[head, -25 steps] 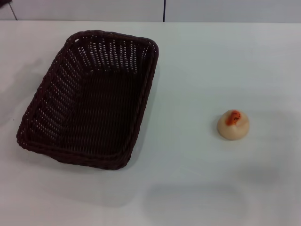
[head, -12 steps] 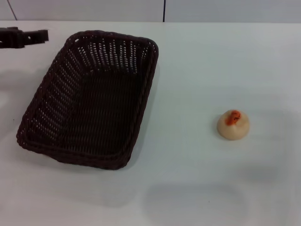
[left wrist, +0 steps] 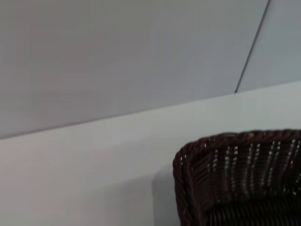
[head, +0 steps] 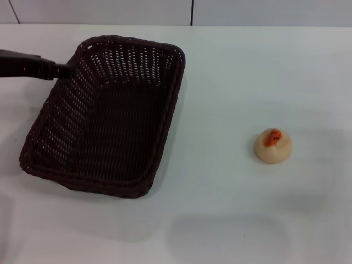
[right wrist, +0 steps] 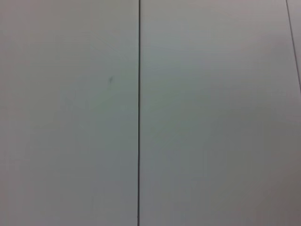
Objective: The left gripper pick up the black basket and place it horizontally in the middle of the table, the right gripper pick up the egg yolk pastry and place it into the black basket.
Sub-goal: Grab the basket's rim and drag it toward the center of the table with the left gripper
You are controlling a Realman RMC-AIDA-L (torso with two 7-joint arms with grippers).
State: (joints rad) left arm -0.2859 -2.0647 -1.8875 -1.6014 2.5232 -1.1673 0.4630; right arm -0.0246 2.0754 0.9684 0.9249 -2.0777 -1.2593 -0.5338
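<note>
A plain white desk (head: 231,82) fills nearly the whole head view, evenly lit, with soft grey shadows near its front edge. Beyond its far edge stands a pale grey panelled wall (head: 110,11), split by a thin dark vertical seam (right wrist: 139,113).

In your left wrist camera you see one rounded corner of the black basket (left wrist: 235,179), with its braided rim curving around and the openwork side wall letting light through the gaps. It sits on the white table (left wrist: 84,174), near the table's far edge. The basket casts a soft shadow on the table just beside that corner. Behind the far edge rises a pale wall (left wrist: 117,52) crossed by one thin dark seam (left wrist: 251,47).
</note>
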